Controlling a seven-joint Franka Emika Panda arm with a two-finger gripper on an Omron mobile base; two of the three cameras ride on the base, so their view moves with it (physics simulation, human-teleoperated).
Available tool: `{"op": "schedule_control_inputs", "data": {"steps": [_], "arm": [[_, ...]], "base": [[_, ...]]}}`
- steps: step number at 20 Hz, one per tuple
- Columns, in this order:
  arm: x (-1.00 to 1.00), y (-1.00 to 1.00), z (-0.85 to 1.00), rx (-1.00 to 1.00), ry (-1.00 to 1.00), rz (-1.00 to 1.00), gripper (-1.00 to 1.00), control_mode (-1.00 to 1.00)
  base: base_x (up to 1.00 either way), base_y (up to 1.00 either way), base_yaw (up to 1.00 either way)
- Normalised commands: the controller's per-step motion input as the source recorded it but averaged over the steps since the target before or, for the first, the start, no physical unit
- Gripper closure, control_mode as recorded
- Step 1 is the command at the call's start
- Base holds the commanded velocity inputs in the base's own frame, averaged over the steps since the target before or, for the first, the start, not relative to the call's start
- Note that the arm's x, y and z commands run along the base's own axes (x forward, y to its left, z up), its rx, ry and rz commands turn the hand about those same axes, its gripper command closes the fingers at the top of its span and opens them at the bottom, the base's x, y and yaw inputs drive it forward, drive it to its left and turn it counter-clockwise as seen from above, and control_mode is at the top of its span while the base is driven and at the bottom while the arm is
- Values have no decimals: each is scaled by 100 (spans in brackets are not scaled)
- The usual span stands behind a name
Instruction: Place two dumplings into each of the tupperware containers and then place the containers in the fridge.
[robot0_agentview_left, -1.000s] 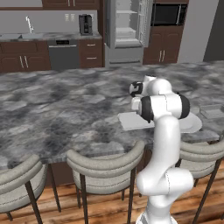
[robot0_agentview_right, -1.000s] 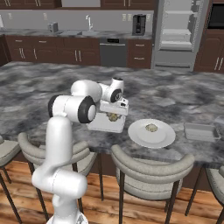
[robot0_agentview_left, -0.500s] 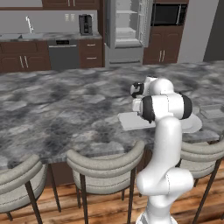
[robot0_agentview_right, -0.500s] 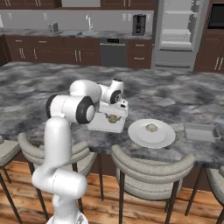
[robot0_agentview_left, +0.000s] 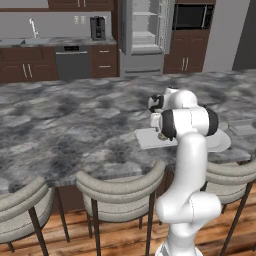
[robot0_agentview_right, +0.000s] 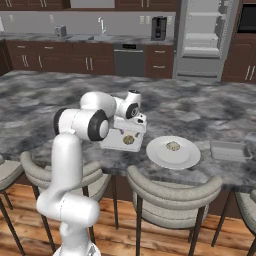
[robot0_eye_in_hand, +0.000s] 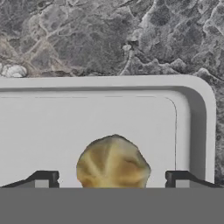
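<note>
On the counter (robot0_agentview_right: 60, 95) the near container (robot0_agentview_right: 123, 141) holds a dumpling (robot0_eye_in_hand: 113, 162) under the gripper (robot0_eye_in_hand: 113, 178), fingers spread wide and empty, so I judge filling underway: next, fetch the plate's (robot0_agentview_right: 187, 155) dumpling (robot0_agentview_right: 173, 146).

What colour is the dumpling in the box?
Pale beige-yellow dumpling, clearest in the hand view.

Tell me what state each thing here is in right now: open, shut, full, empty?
gripper: open, tips either side of a dumpling
near tupperware container: lidless, one dumpling in it
far tupperware container: lidless, looks empty
white plate: holds one dumpling
fridge: door open, shelves showing
</note>
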Motion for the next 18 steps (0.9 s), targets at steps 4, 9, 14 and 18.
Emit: {"op": "schedule_control_inputs", "data": {"steps": [4,9,14,18], "arm": [[6,-6,14,0,0,0,-100,-100],[-3,-77,24,0,4,-7,-100,-100],[0,-100,-1,0,2,-21,-100,-100],[0,-100,-19,1,0,-21,-100,-100]], "base": [[0,0,0],[0,0,0],[0,0,0],[0,0,0]]}}
